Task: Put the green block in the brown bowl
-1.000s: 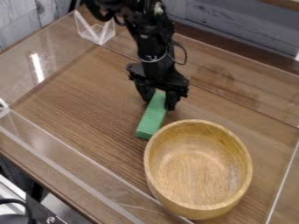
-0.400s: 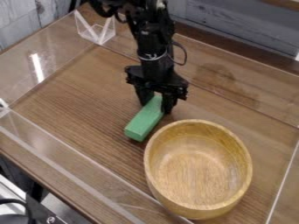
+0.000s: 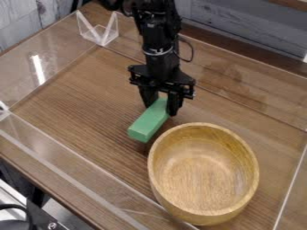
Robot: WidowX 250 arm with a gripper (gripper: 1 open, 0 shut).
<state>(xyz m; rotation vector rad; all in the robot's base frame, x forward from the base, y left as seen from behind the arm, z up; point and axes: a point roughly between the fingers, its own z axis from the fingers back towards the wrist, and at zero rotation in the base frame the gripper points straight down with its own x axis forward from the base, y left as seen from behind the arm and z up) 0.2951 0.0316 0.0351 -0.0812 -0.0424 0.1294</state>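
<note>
The green block (image 3: 149, 122) is a slim bright green bar, held at its upper end and slanting down to the left, its lower end close to the wooden table. My gripper (image 3: 161, 101) hangs from the black arm straight above it, fingers shut on the block's top end. The brown bowl (image 3: 203, 172) is a wide light wooden bowl at the front right, empty, its rim just right of and below the block.
Clear acrylic walls (image 3: 48, 67) ring the wooden tabletop (image 3: 84, 99). A clear angled stand (image 3: 99, 31) sits at the back left behind the arm. A grey plank wall runs along the back.
The gripper is at about the same height with the block in it; the block's lower end has swung a little left.
</note>
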